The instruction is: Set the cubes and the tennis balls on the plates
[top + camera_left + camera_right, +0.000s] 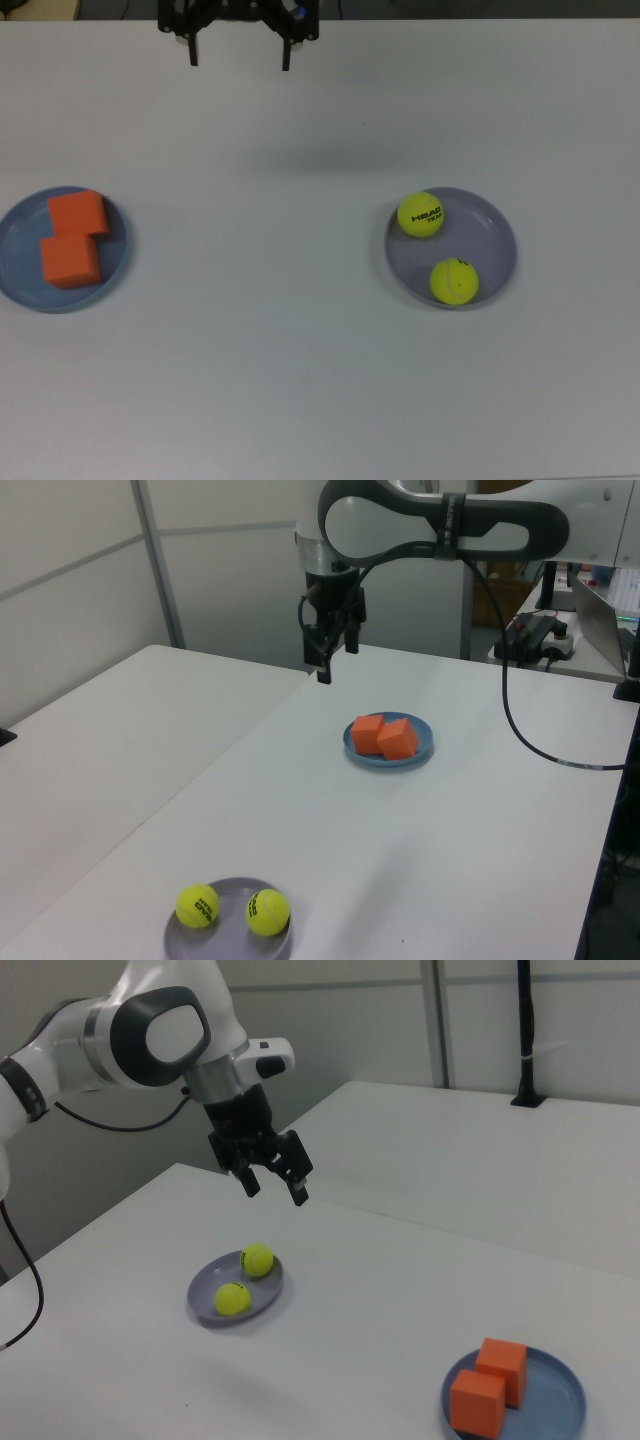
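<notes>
– What's cut off?
– In the top view the end effector [239,58] runs off the upper edge; only its wide-spread, empty fingers show.
– And the task's things?
– Both tennis balls [421,214] lie on the lavender plate [495,240], around 4 o'clock from it. Both cubes [77,213] touch on the blue plate [12,270], around 8 o'clock, well apart on the table [300,350].
</notes>
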